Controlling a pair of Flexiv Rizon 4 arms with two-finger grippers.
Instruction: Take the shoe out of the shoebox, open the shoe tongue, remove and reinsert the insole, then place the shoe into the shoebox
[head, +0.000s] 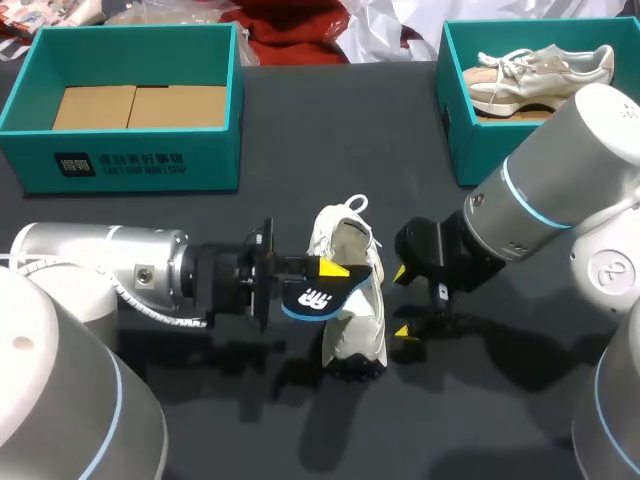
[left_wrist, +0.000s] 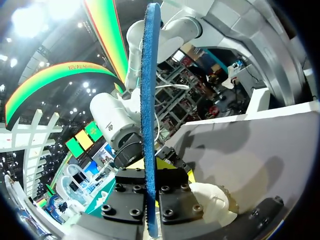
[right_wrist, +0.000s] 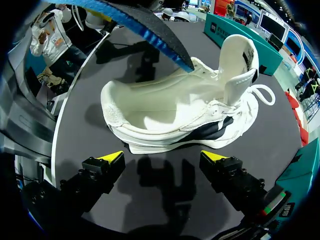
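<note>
Centre frame: our left claw (head: 330, 275) grips black blue-edged foam insole (head: 318, 296) | right claw (head: 402, 302) released beside white lace-up shoe (head: 355, 335) | we'd feed it in toe-first.

We see a dark table (head: 300, 130) filling most of the frame. At its upper left sits an open teal shoebox (head: 130, 160). At the upper right, cut off by the frame edge, sits a second teal shoebox (head: 462, 140). Well apart from both, just below the centre, a white shoe (head: 362, 318) rests on the surface with its opening facing up.
</note>
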